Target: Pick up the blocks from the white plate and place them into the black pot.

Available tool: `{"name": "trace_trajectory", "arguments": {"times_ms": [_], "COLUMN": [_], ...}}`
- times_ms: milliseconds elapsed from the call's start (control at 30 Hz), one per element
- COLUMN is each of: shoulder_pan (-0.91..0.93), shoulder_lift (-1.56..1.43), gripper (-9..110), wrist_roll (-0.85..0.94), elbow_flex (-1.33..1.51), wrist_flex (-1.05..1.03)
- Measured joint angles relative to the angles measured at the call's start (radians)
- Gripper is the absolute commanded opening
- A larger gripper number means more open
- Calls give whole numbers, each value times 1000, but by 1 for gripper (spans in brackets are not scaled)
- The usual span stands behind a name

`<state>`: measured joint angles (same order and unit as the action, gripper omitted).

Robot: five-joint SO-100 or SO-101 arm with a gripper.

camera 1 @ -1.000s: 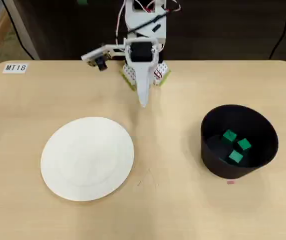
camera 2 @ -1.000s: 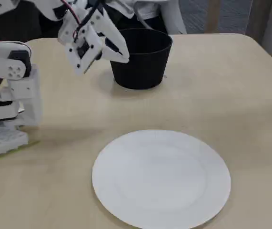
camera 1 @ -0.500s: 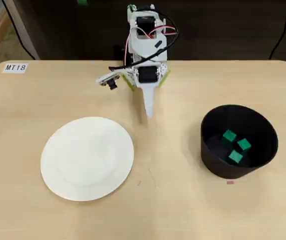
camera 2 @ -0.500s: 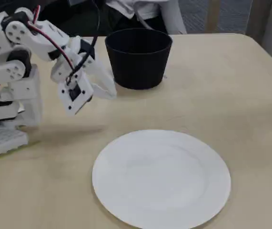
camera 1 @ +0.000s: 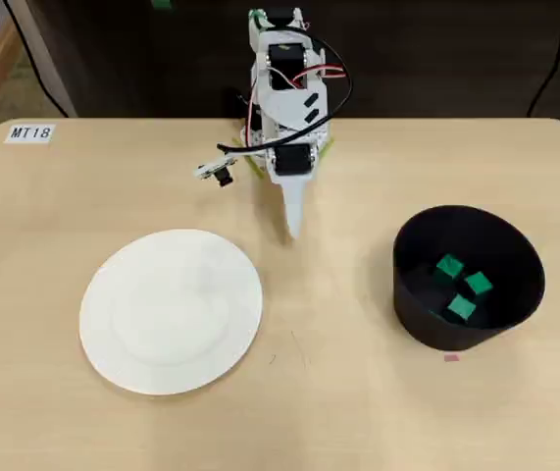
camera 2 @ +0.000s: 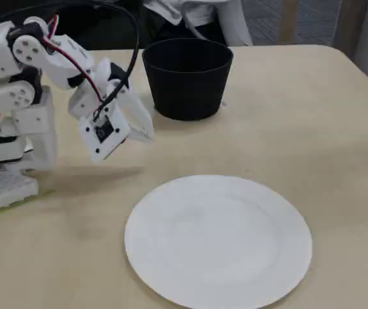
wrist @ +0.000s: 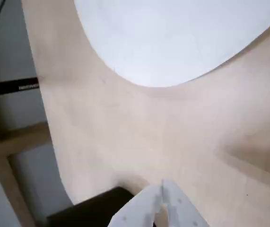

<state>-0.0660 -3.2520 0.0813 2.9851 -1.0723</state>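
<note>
The white plate lies on the table left of centre in the overhead view, with nothing on it. It also shows in the fixed view and at the top of the wrist view. The black pot stands at the right in the overhead view and holds three green blocks; any fourth is hidden. In the fixed view the pot shows only its outer wall. My gripper is shut and empty, hovering between plate and pot near the arm base. It shows shut in the wrist view and the fixed view.
The arm's white base stands at the table's back edge in the overhead view. A label reading MT18 sits at the far left corner. A small pink mark lies in front of the pot.
</note>
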Motion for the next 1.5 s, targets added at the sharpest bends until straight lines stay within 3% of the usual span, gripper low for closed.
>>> {"name": "trace_trajectory", "arguments": {"times_ms": [167, 1500], "shoulder_pan": [-32, -21], "shoulder_lift": [0, 0], "gripper": [-2, -2], "wrist_roll": [28, 26], "elbow_flex": [0, 3], "wrist_flex": [0, 9]}}
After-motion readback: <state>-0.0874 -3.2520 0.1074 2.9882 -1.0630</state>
